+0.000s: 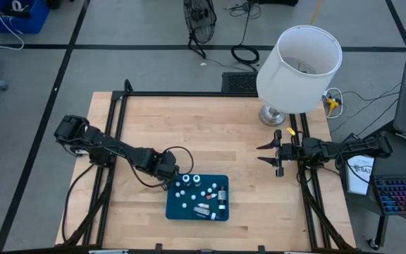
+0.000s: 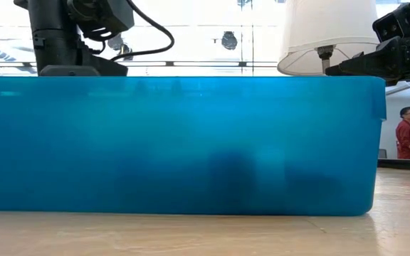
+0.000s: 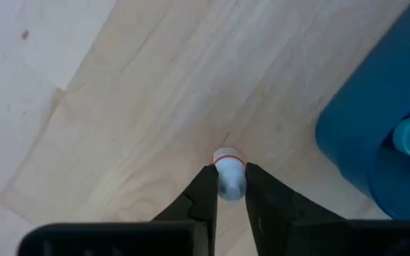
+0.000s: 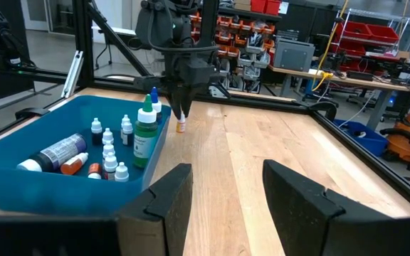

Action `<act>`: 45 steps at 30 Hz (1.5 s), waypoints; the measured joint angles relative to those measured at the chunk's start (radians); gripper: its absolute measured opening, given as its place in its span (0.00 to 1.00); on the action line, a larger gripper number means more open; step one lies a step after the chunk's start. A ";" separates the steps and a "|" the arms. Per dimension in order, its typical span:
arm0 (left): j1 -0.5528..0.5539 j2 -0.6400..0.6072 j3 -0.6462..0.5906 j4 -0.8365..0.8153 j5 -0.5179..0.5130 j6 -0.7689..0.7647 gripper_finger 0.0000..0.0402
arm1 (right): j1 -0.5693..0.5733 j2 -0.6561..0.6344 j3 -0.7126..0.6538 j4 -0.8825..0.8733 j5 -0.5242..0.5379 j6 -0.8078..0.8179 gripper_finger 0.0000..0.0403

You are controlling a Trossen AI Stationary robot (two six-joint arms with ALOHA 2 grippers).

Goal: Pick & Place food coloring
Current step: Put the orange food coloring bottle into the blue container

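Several tiny food coloring bottles (image 4: pixel 109 153) stand in the blue tray (image 1: pixel 220 212). A taller green one (image 4: pixel 146 135) and a grey one lying flat (image 4: pixel 59 151) are among them. My left gripper (image 3: pixel 228 171) hangs just outside the tray's far left corner (image 1: pixel 171 173), pointing down, shut on one small whitish bottle (image 4: pixel 181 125) with a red band. My right gripper (image 1: pixel 266 155) waits open near the table's right edge, level with the table and facing the tray; its fingers frame the right wrist view (image 4: pixel 226 178). My left gripper pinches the small bottle's white cap (image 3: pixel 230 186) between its two fingertips, coming from above and pointing down. The red-banded end (image 3: pixel 228 156) sticks out below the fingers. The bottle hangs upright right at the wood beside the tray; whether it touches the table, I cannot tell.
A big white lampshade (image 1: pixel 298 60) on a metal base (image 1: pixel 273 114) stands at the table's far right corner. The tray's blue wall (image 2: pixel 176 142) fills the low view. Bare wood lies between the tray and my right gripper. A person in red (image 2: pixel 406 135) stands far behind.
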 joint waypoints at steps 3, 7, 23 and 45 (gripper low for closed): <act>0.000 0.000 0.001 0.000 -0.004 0.025 0.13 | 0.000 0.000 0.000 0.000 0.000 0.000 0.40; -0.002 -0.011 0.004 -0.017 -0.002 0.040 0.13 | 0.000 0.000 0.000 0.000 0.000 0.000 0.40; -0.238 -0.095 0.335 -0.093 -0.177 0.022 0.13 | 0.000 0.000 0.000 0.000 0.000 0.000 0.40; -0.236 0.466 0.747 -0.002 -0.040 0.524 0.13 | 0.000 0.002 0.000 -0.003 0.000 0.000 0.40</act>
